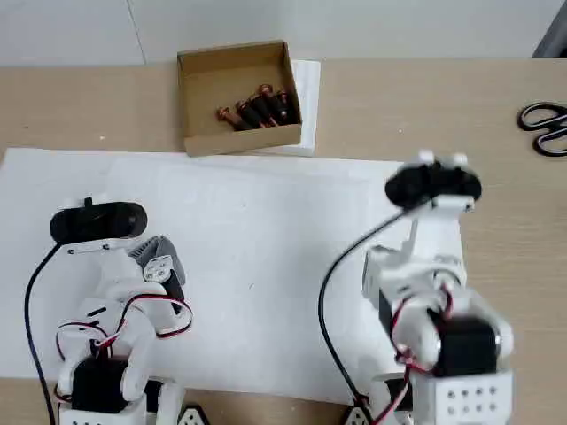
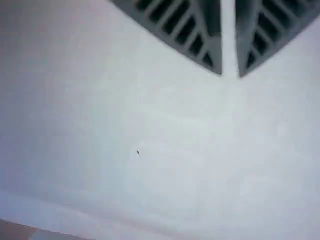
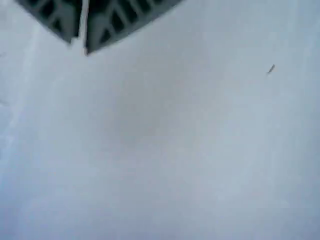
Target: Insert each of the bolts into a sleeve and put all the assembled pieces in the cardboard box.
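The cardboard box (image 1: 197, 97) stands at the far side of the table (image 1: 89, 106), partly on a small white card (image 1: 308, 93), and the assembled pieces (image 1: 259, 108), copper-coloured bolts pushed into black sleeves, lie heaped together inside it against the wall nearer the scissors (image 1: 545, 127), which rest at the table's edge, well apart from the box. A large white sheet (image 1: 266, 230) covers the table in front of both arms, with a tiny dark speck (image 1: 251, 285) on it between them. The left gripper (image 2: 230, 74) hangs over bare sheet, its ribbed grey jaws drawn together with only a thin slit between them and nothing held. The right gripper (image 3: 83, 47) is likewise closed on nothing, above plain white sheet
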`<control>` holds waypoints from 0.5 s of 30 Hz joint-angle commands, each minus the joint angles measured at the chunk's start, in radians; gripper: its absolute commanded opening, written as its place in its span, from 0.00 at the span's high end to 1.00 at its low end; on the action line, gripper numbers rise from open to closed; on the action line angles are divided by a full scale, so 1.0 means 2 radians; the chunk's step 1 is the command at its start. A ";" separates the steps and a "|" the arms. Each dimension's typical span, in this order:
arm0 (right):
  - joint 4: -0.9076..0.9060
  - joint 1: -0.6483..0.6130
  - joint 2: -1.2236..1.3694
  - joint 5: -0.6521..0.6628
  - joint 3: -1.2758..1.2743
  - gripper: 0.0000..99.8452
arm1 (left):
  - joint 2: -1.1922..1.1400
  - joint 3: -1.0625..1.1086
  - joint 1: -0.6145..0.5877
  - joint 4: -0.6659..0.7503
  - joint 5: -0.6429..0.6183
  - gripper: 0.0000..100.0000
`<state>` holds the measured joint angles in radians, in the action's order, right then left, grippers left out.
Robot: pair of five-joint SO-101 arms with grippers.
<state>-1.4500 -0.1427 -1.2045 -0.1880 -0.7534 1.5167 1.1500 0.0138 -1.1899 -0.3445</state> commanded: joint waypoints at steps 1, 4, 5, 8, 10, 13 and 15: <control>0.029 0.003 -0.075 0.012 -0.059 1.00 | 0.005 -0.016 -0.002 0.012 0.002 0.99; 0.043 0.003 -0.132 0.041 -0.117 1.00 | 0.005 0.003 -0.002 0.013 0.003 0.99; 0.044 0.003 -0.153 0.048 -0.131 1.00 | 0.005 0.011 -0.002 0.013 0.003 0.99; 0.049 0.003 -0.217 0.070 -0.170 1.00 | 0.005 0.020 -0.002 0.013 0.003 0.99; 0.049 0.003 -0.252 0.084 -0.184 1.00 | 0.005 0.025 -0.002 0.013 0.003 0.99; 0.043 0.003 -0.278 0.110 -0.194 1.00 | 0.005 0.050 -0.002 0.021 0.004 0.99; 0.034 0.018 -0.280 0.120 -0.195 1.00 | 0.005 0.069 -0.002 0.036 0.004 0.99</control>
<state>-1.3779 -0.1396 -1.7507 0.0130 -1.1446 1.5182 1.2666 0.0138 -1.1669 -0.3445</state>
